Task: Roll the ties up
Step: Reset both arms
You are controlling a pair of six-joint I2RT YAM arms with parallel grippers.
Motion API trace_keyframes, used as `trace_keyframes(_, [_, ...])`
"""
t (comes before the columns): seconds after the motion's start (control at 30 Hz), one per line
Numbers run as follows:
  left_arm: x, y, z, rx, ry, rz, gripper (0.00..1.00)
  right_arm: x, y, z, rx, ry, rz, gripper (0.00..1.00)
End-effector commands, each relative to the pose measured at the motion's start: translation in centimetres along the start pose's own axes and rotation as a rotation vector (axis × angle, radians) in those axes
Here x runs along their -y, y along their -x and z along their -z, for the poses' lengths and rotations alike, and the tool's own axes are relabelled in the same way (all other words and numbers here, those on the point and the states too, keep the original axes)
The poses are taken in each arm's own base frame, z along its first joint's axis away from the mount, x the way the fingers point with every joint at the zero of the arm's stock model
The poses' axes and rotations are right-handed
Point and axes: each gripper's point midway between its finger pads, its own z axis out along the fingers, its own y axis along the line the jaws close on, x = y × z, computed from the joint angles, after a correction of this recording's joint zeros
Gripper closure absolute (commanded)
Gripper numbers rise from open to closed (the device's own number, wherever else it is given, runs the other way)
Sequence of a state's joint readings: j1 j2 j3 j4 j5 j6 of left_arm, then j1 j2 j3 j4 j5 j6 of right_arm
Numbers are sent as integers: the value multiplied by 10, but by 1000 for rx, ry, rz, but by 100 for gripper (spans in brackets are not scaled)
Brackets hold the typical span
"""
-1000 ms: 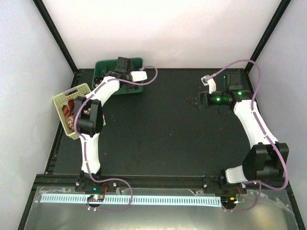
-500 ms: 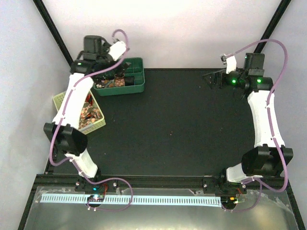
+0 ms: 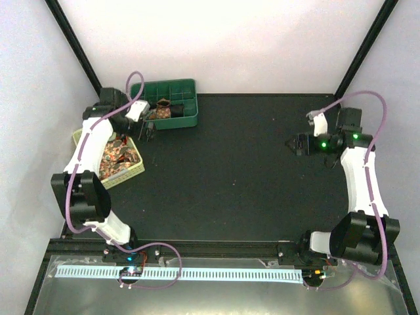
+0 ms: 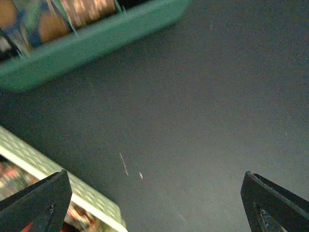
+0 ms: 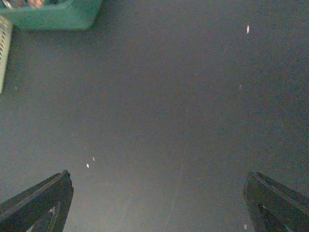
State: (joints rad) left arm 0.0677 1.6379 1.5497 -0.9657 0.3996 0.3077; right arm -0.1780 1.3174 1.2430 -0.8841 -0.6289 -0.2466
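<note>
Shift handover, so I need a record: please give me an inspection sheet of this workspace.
Surface: black table, a few pale specks.
Job's things: loose ties in the yellow basket; rolled ties in the green tray.
Clutter: nothing seen.
Grippers: left gripper open, empty, over the table between basket and tray; right gripper open, empty, over the table's right side.
Cables: purple cables loop along both arms.
Surroundings: white walls, black frame posts, slotted white strip at the near edge.
</note>
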Motion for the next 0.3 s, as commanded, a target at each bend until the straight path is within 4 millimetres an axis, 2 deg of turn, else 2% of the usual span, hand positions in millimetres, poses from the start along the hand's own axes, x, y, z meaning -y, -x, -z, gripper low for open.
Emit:
trace_keyframes(0.0, [10, -23, 18, 23, 26, 59, 1, 9, -36, -2, -46, -46, 5, 0])
trace_keyframes(0.1, [12, -40, 13, 9, 33, 106, 1, 7, -48, -7, -51, -36, -21, 0])
trace_keyframes(0.27, [8, -55, 11, 35, 76, 164, 1, 5, -50, -11, -35, -16, -55, 0])
